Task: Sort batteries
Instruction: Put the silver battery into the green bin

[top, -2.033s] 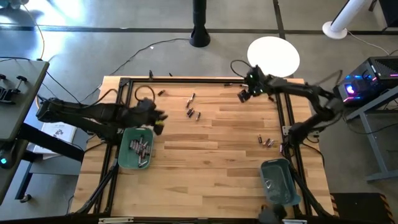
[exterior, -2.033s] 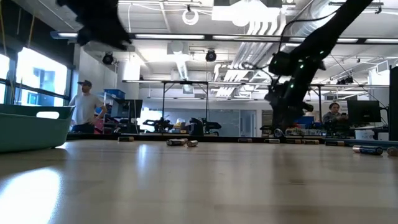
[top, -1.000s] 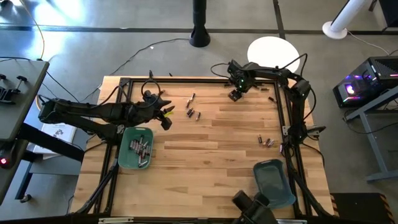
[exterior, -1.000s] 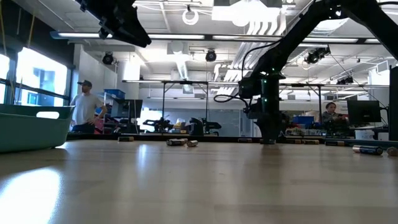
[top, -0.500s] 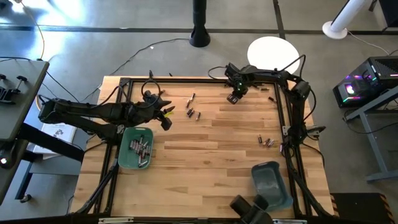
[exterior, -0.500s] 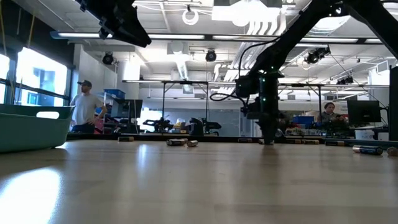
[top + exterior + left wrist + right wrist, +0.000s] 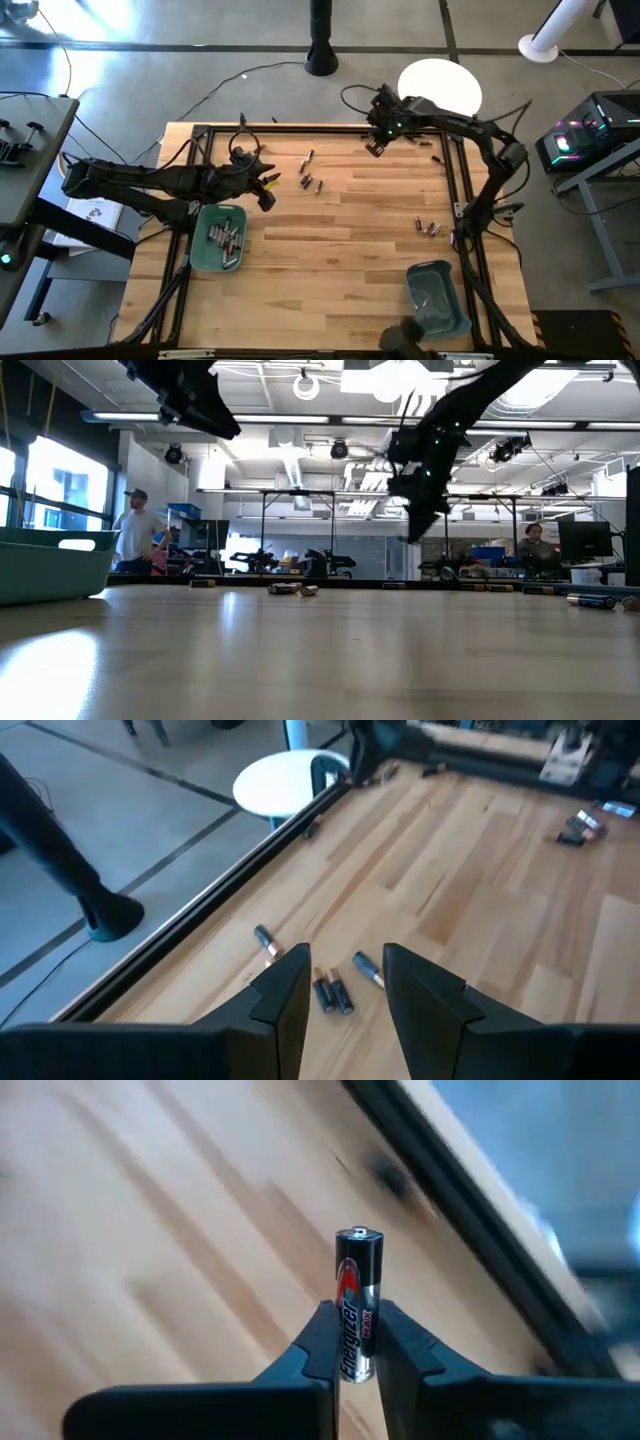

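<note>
Gripping one battery [image 7: 358, 1318] upright, the right gripper [image 7: 355, 1342] hangs above the tabletop's [image 7: 340, 240] far edge; jaws are closed on the cell's lower half, top cap clear. The battery looks small, rigid, light, with a smooth, likely slippery jacket. Best hold is across the middle of the barrel; a pinch near one end could let it pivot or squirt out.

Left gripper [image 7: 341, 988] hovers near the left teal bin [image 7: 220, 241], jaws part-open and empty, facing a loose cluster of batteries [image 7: 330, 988] on the wood. More batteries [image 7: 428, 228] lie near the right rail. The right teal bin [image 7: 438, 296] sits at the near right.

Against half a second ago: the right gripper has lifted off the wood and swung slightly left; a second ago its jaws were wide. Left arm unchanged.
</note>
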You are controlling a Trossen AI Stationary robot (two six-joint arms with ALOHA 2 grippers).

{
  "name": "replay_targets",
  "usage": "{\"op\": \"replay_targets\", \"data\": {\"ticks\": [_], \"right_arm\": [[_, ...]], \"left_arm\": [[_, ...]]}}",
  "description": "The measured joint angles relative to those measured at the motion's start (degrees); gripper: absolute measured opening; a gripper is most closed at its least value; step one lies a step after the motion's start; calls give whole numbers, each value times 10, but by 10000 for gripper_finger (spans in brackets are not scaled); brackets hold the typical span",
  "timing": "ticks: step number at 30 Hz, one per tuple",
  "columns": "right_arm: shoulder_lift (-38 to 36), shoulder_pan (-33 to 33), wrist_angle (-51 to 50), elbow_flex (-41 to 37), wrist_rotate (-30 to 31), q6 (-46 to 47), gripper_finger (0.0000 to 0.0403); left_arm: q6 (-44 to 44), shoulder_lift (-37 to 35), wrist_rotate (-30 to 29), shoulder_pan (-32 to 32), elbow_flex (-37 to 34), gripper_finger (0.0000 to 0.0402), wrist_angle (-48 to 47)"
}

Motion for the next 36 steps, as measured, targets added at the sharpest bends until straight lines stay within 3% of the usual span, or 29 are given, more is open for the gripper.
{"op": "replay_targets", "data": {"ticks": [4, 7, 11, 15, 23, 27, 36], "right_arm": [[-49, 40, 225, -116, -168, -18, 22], [-60, 91, 449, -221, -249, 28, 21], [-49, 176, 720, -293, -273, 91, 21], [-37, 239, 850, -301, -262, 118, 21], [-34, 301, 836, -230, -229, 80, 21], [-35, 305, 801, -221, -203, 62, 21], [-40, 306, 785, -227, -198, 66, 21]], "left_arm": [[-3, 0, -5, 2, -41, 122, 40], [-5, 0, 30, 15, -101, 127, 156], [17, 14, 122, 48, -197, 150, 418], [80, 58, 202, 72, -243, 185, 592], [84, 152, 264, 87, -201, 226, 650], [101, 163, 317, 87, -184, 227, 647], [104, 156, 324, 89, -180, 227, 605]]}}
